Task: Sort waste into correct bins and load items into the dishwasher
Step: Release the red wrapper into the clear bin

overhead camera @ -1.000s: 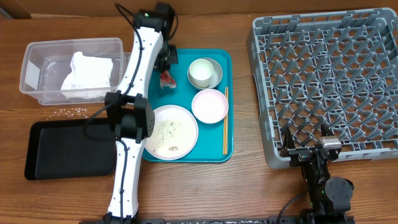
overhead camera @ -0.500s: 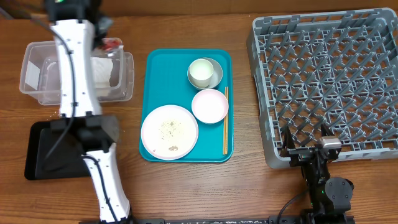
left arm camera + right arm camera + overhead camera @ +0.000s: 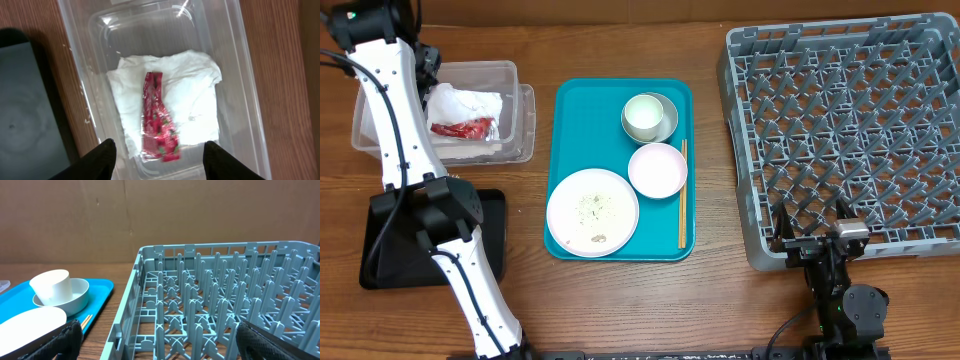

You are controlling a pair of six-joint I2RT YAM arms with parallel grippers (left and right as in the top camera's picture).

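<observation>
My left gripper (image 3: pixel 161 161) hangs open over the clear tub (image 3: pixel 523 104), with nothing between its fingers. The red wrapper (image 3: pixel 159 117) lies loose on the crumpled white napkin (image 3: pixel 196 95) inside that tub; overhead, the wrapper (image 3: pixel 460 128) shows beside my left arm. A plate (image 3: pixel 592 212) with food scraps, a small bowl (image 3: pixel 656 170), a white cup (image 3: pixel 642 115) in a grey-green bowl (image 3: pixel 668 127) and chopsticks (image 3: pixel 682 195) sit on the teal tray (image 3: pixel 570 105). My right gripper (image 3: pixel 160 345) stands open and empty at the front edge of the grey dish rack (image 3: pixel 850 130).
The black tray (image 3: pixel 380 250) lies in front of the tub, partly under my left arm. The tub's clear walls (image 3: pixel 235 75) rise on both sides of the napkin. Bare wood runs between the teal tray and the rack.
My left arm swung from the teal tray over to the clear tub with the red wrapper, then opened; the wrapper now lies on the napkin. The right arm has not moved.
</observation>
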